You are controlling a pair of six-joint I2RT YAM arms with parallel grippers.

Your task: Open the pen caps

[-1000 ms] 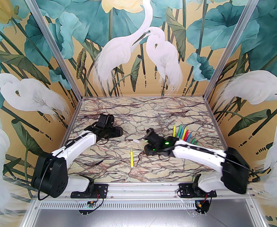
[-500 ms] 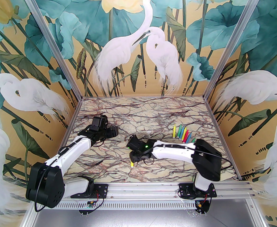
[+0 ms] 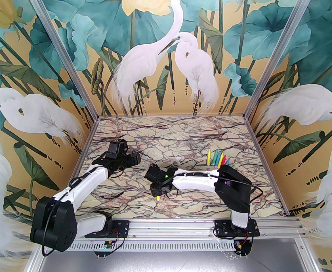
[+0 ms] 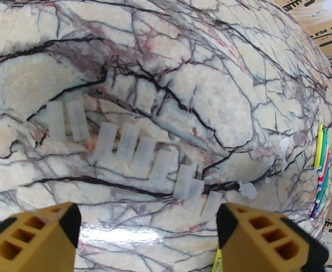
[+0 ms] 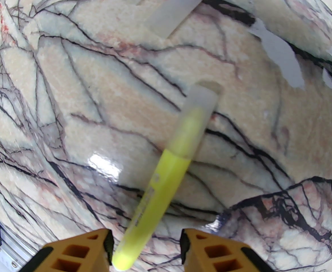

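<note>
A yellow pen [image 5: 166, 174] lies on the marble table, its pale see-through pen cap [image 5: 201, 99] still on the far end. My right gripper [image 5: 146, 248] is open and straddles the pen's butt end, with a gap on the right side. From above, the right gripper [image 3: 158, 191] covers most of this pen [image 3: 157, 197]. Several loose pen caps [image 4: 126, 146] lie in a slanting row ahead of my left gripper [image 4: 149, 231], which is open with nothing between its fingers. Further bright pens [image 3: 218, 159] lie bunched at the right of the table.
Two loose caps [image 5: 173, 10] lie just beyond the yellow pen's capped end. White scuffed patches [image 5: 279, 52] mark the table surface nearby. The left gripper [image 3: 134, 159] sits left of centre; painted walls enclose the table on three sides.
My right arm has swung left from the pen bunch to above the lone yellow pen. The left arm drew back slightly to the left and its jaws widened.
</note>
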